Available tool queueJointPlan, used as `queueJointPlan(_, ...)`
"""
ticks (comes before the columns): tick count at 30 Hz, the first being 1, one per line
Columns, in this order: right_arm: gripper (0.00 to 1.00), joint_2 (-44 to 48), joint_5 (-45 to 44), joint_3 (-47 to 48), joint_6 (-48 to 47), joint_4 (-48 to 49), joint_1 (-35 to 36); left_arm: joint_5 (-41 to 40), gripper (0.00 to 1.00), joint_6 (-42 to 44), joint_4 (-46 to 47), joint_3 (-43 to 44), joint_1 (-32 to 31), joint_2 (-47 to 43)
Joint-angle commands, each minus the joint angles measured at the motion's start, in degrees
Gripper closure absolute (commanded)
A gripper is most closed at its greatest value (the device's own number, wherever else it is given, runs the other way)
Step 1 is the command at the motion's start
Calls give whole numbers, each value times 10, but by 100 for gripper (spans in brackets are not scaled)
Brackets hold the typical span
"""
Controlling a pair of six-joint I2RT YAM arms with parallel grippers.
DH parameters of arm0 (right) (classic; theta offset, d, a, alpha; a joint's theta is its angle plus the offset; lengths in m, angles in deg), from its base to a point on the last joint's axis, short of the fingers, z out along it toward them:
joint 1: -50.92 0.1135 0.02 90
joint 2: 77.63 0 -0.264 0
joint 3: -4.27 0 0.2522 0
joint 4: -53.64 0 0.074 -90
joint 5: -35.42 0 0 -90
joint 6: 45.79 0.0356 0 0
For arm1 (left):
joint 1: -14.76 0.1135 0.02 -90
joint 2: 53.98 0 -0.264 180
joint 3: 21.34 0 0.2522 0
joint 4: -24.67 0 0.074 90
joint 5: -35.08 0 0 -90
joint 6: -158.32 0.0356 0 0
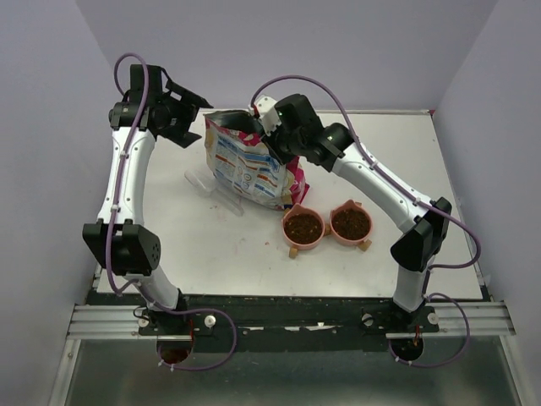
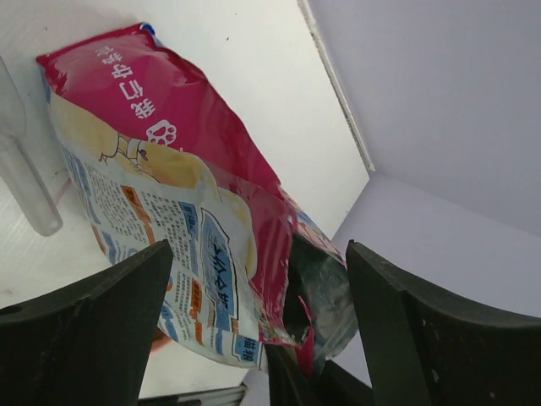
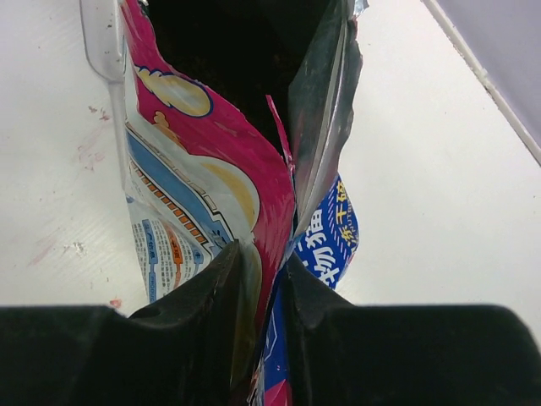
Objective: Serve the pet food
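Observation:
The pet food is dark brown kibble filling both salmon-pink cat-eared bowls, which stand at the table's centre right. The printed bag stands upright behind them with its top open. My right gripper is shut on the bag's top edge; in the right wrist view the fingers pinch the pink edge of the bag. My left gripper is open and empty beside the bag's upper left. In the left wrist view the bag lies ahead between the spread fingers, apart from them.
A clear plastic scoop lies on the table left of the bag, seen also in the left wrist view and the right wrist view. A few crumbs lie near the bowls. Walls close the table at back and sides.

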Motion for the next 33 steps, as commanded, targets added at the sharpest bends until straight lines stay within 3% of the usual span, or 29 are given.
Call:
queueJointPlan(1, 68, 8, 11, 2, -34, 5, 6, 33, 9, -83, -30, 18, 2, 33)
queueJointPlan(6, 62, 4, 8, 7, -42, -4, 13, 72, 12, -91, -34, 22, 0, 70)
queueJointPlan(9, 36, 0, 20, 12, -45, -2, 16, 84, 23, -106, -10, -22, -4, 49)
queueJointPlan(14, 24, -34, 47, 46, -61, 37, 24, 67, 46, -113, 52, -109, -6, -9)
queueJointPlan(19, 16, -82, 18, 102, -78, 63, 46, 45, 68, -82, 47, -86, -5, -1)
queueJointPlan(26, 16, -96, -21, 102, -108, 58, 81, 11, 100, -65, 25, -36, 2, 14)
queueJointPlan(29, 24, -82, -74, 89, -107, 42, 90, -16, 100, -69, -24, 11, 5, 31)
queueJointPlan(33, 43, -19, -77, 15, -96, 31, 89, -60, 100, -41, -96, 108, 23, 72)
